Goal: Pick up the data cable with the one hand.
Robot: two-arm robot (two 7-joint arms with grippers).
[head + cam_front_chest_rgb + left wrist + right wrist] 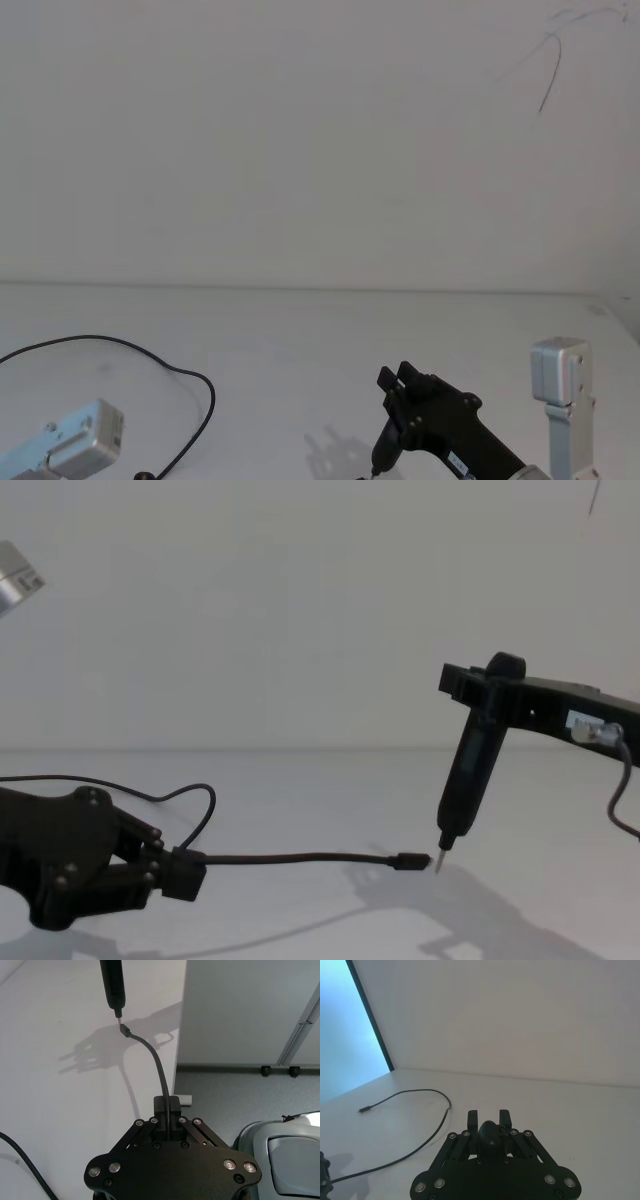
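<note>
My left gripper [186, 872] is low over the white table, shut on the data cable [300, 859]. The thin black cable sticks out level from it and ends in a small plug [410, 860]. In the left wrist view the fingers [161, 1110] pinch the cable [159, 1067] well back from that free end. The rest of the cable [150, 358] loops back across the table, and its far plug [363, 1109] lies flat. My right gripper [468, 685] is shut on a black pen-like tool [470, 770]. The tool points down, its tip [440, 866] almost touching the held plug.
The table edge [179, 1045] runs close beside the held cable end, with grey floor beyond it. A plain white wall stands behind the table. A short grey wire [625, 780] hangs from the right arm. A silver arm housing [560, 400] stands at the right.
</note>
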